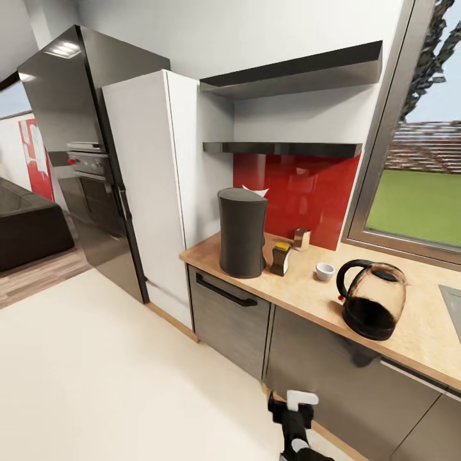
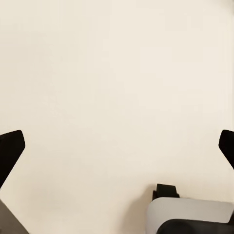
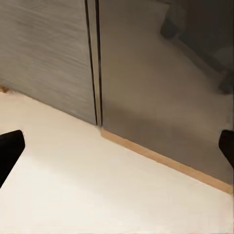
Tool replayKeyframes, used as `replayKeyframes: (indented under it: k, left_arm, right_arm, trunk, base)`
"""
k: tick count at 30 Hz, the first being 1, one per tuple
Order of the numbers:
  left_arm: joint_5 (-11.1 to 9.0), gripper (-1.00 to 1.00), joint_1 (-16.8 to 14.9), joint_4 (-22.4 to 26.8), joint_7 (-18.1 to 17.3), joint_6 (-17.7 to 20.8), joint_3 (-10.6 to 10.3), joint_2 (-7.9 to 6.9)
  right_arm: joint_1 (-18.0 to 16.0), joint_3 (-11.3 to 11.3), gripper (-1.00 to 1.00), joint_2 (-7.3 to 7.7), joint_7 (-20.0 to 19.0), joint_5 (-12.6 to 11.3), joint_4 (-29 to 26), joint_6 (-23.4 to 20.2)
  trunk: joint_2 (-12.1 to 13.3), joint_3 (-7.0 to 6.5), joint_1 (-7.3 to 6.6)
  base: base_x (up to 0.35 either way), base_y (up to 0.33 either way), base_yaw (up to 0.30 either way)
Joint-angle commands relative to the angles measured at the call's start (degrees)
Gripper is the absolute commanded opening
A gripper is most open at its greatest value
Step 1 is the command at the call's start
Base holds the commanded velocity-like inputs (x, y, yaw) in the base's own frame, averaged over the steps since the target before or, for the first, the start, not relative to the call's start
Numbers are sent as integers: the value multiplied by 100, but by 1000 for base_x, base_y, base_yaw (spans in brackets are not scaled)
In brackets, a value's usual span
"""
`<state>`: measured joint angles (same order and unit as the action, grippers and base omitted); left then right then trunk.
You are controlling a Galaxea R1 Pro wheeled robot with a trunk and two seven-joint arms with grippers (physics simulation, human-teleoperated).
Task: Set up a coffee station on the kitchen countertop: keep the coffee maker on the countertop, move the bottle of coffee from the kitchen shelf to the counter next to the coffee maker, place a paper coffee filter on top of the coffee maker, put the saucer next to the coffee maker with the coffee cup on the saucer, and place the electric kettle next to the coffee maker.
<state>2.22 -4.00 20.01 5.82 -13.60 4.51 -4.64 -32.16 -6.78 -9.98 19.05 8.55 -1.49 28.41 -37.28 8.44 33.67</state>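
We see the coffee maker [image 1: 242, 233] standing on the wooden worktop [image 1: 307, 301], near its left end by the tall white cabinet [image 1: 153, 186]. A white paper filter [image 1: 255, 191] pokes up at its top, so we judge that step done. Just beside it stands a small brown bottle of coffee [image 1: 280, 258] with a yellow patch, and a second small brown item [image 1: 301, 239] sits behind it by the red backsplash [image 1: 298, 192]; we cannot tell what that one is. The white coffee cup [image 1: 324, 271] rests straight on the wood, with no saucer under it that we can make out, so that pairing looks left to do. The electric kettle [image 1: 373, 298] sits close to the worktop's front edge, well apart from the coffee maker, and may need bringing nearer.

Both shelves [image 1: 288, 148] above look bare. The floor [image 1: 115, 378] before the cabinets is open, giving us room to roll. Our left hand [image 2: 117, 146] hangs spread and carries nothing, over pale floor; our right hand [image 3: 117, 146] is likewise spread and unladen, facing the grey cabinet doors [image 3: 48, 53] and the wood kickboard [image 3: 165, 161].
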Motion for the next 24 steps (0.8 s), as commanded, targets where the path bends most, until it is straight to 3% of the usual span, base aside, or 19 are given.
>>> replayKeyframes:
  k: [1, 3, 5, 8, 11, 15, 18, 24]
  left_arm:
    - [24, 100, -4, -15, 7, -16, -11, 4]
    - [24, 100, -4, -23, 7, -14, -46, 7]
    - [24, 100, -4, -29, 3, -12, -94, 15]
    - [24, 100, -4, -32, -1, -7, -247, 41]
    - [24, 100, -4, -35, -2, -4, -340, 49]
    - [19, 100, 0, -70, -2, -2, -437, 46]
    - [15, 100, 4, -78, -2, -2, -494, 33]
    - [23, 100, 8, -112, -2, -4, -468, 44]
  right_arm:
    - [107, -30, 100, -2, 20, 74, 9, -11]
    - [250, -24, 100, 157, 12, 80, 13, -122]
    - [406, -20, 100, 455, -238, 75, 11, -422]
    - [522, -24, 100, 1011, -1588, 66, 4, -973]
    - [543, -29, 100, 1348, -2547, 55, -8, -1313]
    - [551, -35, 100, 1754, -3348, 45, -21, -1546]
    - [553, -31, 100, 1929, -3707, 42, -33, -1601]
    - [553, -22, 100, 1934, -3756, 49, -31, -1598]
  trunk:
    - [-8, 9, 2]
    - [-8, 9, 2]
    - [-8, 9, 2]
    - [-8, 9, 2]
    - [-8, 9, 2]
    - [-8, 9, 2]
    - [-8, 9, 2]
    - [-8, 9, 2]
  base:
    - [0, 0, 0]
    - [0, 0, 0]
    - [0, 0, 0]
    - [0, 0, 0]
    - [0, 0, 0]
    - [0, 0, 0]
    - [0, 0, 0]
    - [0, 0, 0]
